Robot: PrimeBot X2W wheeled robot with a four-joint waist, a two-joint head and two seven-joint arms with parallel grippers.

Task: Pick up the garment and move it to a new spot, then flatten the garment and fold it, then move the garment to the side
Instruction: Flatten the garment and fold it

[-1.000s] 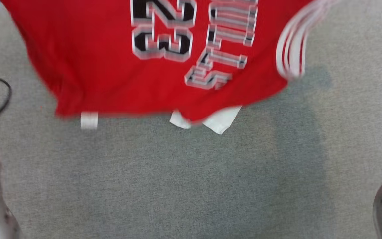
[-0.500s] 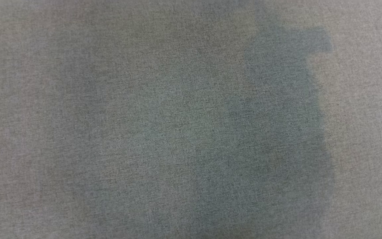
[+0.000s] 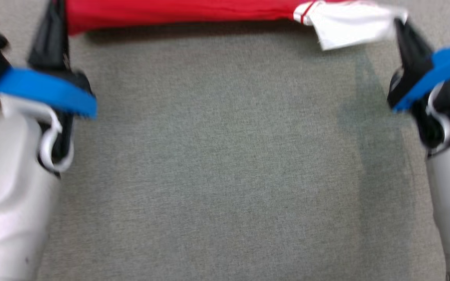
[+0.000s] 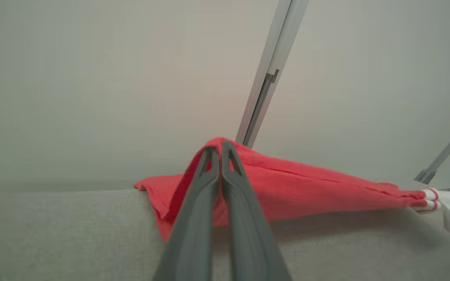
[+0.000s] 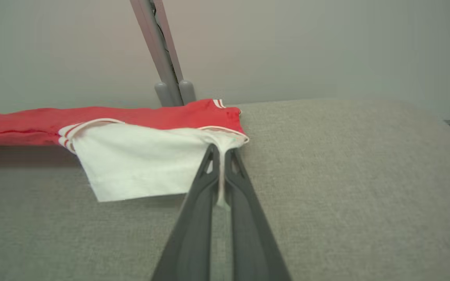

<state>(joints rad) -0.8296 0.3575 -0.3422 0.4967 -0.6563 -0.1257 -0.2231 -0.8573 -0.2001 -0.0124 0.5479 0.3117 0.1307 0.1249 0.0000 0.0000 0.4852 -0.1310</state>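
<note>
Looking down from the head, we see the garment (image 3: 178, 13) stretched across the top of the view over the grey worktop (image 3: 225, 156), between our left pincer (image 3: 56, 13) and right pincer (image 3: 400, 25). In the left wrist view our fingers are pinched tight on a red corner, raised above the surface. In the right wrist view they clamp the white part's edge.

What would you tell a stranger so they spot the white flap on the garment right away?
On the grey fabric surface, a red garment stretches across the far side. At its right end, pinched by the right gripper, is a white flap.
</note>
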